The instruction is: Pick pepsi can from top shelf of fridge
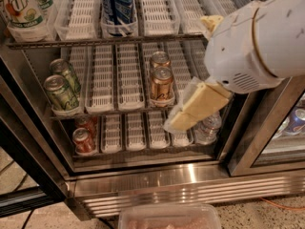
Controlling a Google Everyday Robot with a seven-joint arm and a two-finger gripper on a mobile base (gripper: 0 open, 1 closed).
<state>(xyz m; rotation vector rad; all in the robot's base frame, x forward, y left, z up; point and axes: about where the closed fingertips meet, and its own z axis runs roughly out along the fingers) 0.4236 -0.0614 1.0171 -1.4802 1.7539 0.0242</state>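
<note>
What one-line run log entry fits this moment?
pepsi can: upright on top shelf, ungrasped | pincer: lower right of it, right of copper cans | fridge: open
</note>
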